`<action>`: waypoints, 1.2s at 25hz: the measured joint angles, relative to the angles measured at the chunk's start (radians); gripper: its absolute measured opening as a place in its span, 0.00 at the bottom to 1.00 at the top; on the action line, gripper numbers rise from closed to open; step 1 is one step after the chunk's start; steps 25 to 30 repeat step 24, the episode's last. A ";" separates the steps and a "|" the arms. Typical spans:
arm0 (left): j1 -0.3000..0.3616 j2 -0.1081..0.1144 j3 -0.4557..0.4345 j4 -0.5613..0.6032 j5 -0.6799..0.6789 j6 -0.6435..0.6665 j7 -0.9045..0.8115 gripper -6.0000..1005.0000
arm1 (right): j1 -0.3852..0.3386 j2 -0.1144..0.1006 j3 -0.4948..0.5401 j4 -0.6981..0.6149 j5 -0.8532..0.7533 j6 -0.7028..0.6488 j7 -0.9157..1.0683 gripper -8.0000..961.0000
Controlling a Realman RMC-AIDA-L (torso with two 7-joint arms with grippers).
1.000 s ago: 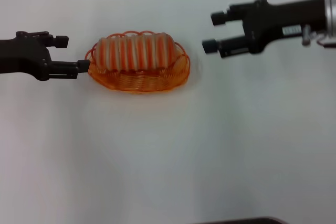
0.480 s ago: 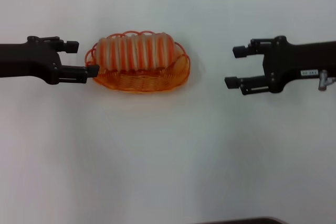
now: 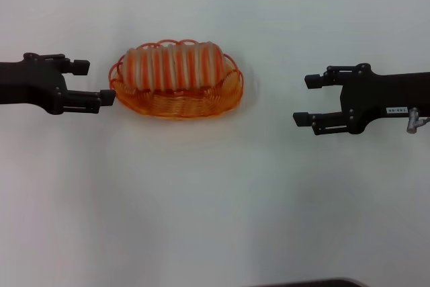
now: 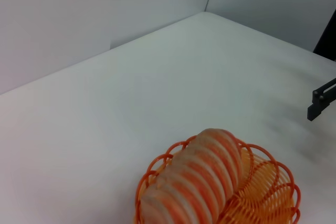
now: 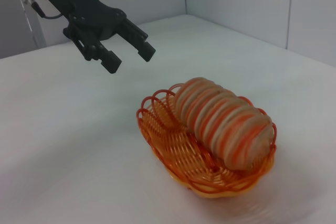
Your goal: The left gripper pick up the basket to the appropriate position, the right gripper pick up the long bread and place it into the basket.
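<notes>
— Item one, contents of the table?
— An orange basket is recorded on the white surface, with the long bread laid lengthwise inside it, toward the far side of the rim.

— What is added by the wrist views?
— In the right wrist view the bread is seen resting inside the basket, and the left gripper is shown off the table, clear of the basket. In the left wrist view only a fingertip of the right gripper is caught beyond the basket.

— Fingers?
— The left gripper is listed as spread apart, nothing held; its nearer fingertip is just beside the basket's left end, contact not seen. The right gripper is likewise spread and empty, well apart from the basket.
</notes>
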State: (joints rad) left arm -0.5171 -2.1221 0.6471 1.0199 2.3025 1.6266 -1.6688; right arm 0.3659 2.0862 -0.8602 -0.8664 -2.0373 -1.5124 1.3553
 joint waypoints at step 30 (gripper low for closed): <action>0.014 -0.006 -0.002 0.001 0.003 -0.010 0.001 0.86 | 0.002 0.000 0.004 0.014 0.006 0.021 -0.002 0.85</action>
